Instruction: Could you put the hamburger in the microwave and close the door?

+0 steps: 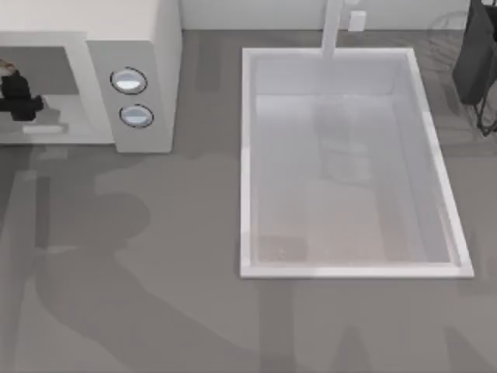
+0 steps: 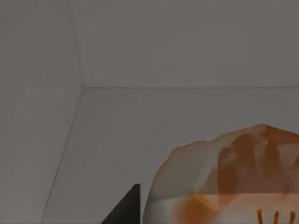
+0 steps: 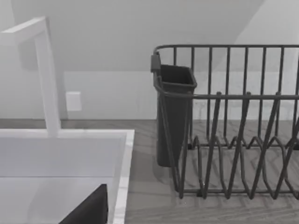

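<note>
Already my left gripper (image 1: 17,97) is inside the microwave (image 1: 147,47) cavity at the table's far left, and the wrist camera shows the hamburger (image 2: 224,182) right up against it, with bare cavity walls behind — whether the fingers are clamped on it I cannot tell. It looks soft, light and squashable, so I'd hold its sides gently — never pinching hard. My right arm sits parked by the dish rack (image 3: 233,130), beyond the sink (image 1: 248,155).

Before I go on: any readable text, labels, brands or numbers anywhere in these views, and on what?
None readable.
Microwave: its two knobs carry no visible markings.
Hamburger: orange marks only, no lettering.
Sink, faucet, dish rack and small wall plate: all blank.
</note>
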Action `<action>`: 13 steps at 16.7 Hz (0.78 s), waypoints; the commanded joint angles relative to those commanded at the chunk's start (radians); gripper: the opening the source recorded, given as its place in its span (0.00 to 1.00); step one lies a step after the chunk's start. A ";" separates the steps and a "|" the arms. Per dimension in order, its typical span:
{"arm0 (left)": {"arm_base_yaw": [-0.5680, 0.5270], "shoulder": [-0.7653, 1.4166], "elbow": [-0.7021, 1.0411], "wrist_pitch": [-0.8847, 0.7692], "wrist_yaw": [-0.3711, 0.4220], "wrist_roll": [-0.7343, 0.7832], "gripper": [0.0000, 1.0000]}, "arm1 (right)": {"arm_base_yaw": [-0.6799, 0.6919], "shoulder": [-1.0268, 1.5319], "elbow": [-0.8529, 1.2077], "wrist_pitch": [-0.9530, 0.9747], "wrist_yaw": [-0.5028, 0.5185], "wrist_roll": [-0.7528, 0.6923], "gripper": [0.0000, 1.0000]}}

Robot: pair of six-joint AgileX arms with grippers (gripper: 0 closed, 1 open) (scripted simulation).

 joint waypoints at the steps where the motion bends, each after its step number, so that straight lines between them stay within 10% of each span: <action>1: -0.007 0.019 0.047 -0.012 -0.011 -0.004 0.00 | 0.000 0.000 0.000 0.000 0.000 0.000 1.00; 13: -0.046 0.398 0.629 -0.335 -0.004 -0.016 0.00 | 0.000 0.000 0.000 0.000 0.000 0.000 1.00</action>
